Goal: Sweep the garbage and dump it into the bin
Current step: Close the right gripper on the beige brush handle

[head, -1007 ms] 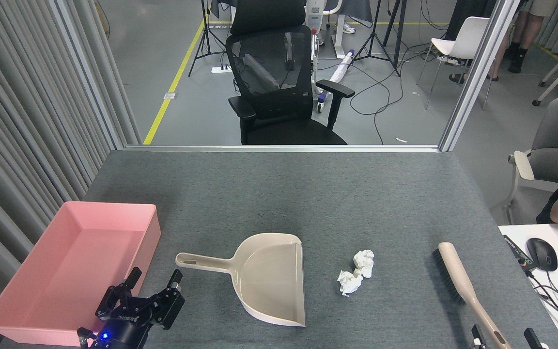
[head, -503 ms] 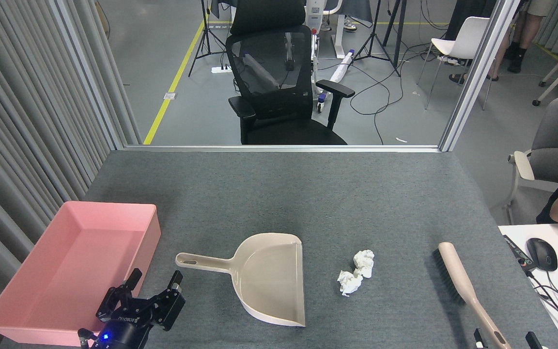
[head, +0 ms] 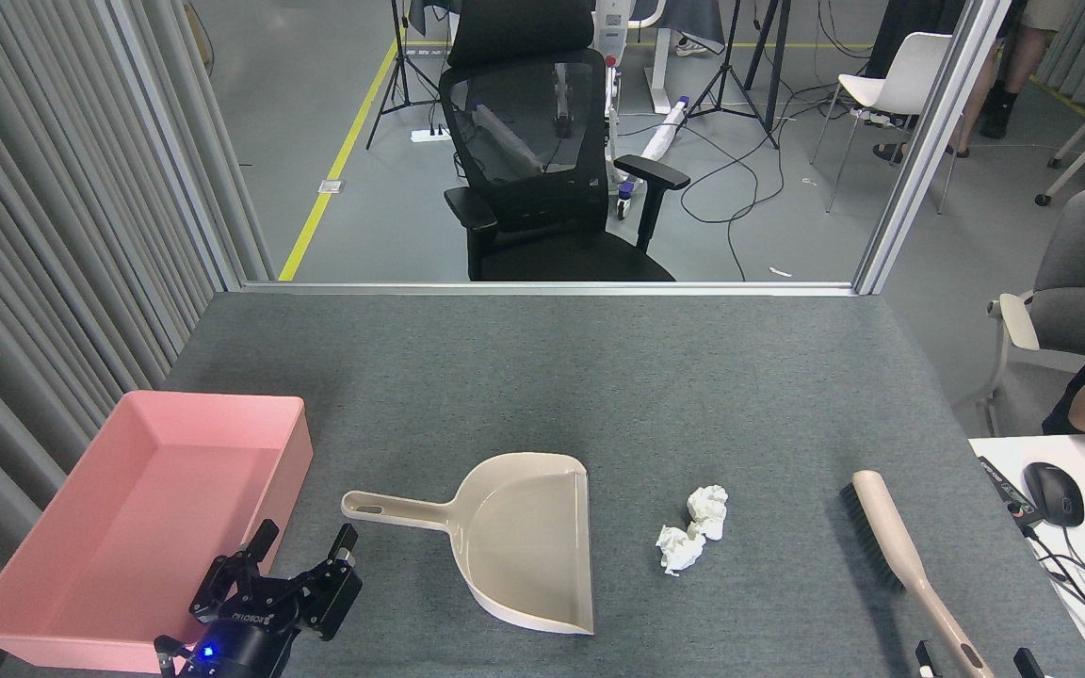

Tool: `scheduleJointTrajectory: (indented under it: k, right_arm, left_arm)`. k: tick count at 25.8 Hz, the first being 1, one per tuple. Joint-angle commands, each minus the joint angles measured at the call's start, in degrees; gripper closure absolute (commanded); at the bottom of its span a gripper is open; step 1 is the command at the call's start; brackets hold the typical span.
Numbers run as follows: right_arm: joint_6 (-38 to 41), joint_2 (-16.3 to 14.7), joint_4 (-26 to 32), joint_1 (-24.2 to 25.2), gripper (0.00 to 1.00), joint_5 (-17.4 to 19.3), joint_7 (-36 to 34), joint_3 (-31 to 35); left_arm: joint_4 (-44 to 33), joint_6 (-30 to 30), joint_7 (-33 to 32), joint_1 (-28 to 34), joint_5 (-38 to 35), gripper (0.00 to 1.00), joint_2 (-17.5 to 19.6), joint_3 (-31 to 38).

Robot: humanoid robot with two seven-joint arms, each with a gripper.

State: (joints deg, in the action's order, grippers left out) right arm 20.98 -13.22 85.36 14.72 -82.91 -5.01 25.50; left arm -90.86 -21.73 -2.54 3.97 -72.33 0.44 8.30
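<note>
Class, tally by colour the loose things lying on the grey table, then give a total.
White: 2, the tissue wads
Beige: 2, the dustpan and the brush
Pink: 1, the tray
Total: 5

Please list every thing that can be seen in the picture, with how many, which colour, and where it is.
table: 1, grey, fills the foreground.
bin: 1, pink, empty, near left.
dustpan: 1, beige, centre, handle pointing left.
garbage: 2 wads, white, right of the dustpan.
brush: 1, beige with black bristles, near right.
office chair: 1, black, behind the table.
mouse: 1, black, side desk at right.
left end effector: 1, black, open, beside the bin.
right end effector: 1, black, bottom edge, around the brush handle's end.
</note>
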Motion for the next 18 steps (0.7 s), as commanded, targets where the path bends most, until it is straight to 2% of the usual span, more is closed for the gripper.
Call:
scheduleJointTrajectory:
  k: [1,18]
  right_arm:
    - [-0.1,0.0,-1.2,-0.3,0.01,-0.1,0.0,-0.1]
    - [-0.2,-0.8,-6.0,-3.3,0.02,-0.1,-0.1,-0.4]
  left_arm:
    - [0.0,-0.1,0.0,0.0,0.0,0.01,0.0,0.0]
    - [0.0,-0.1,0.0,0.0,0.0,0.01,0.0,0.0]
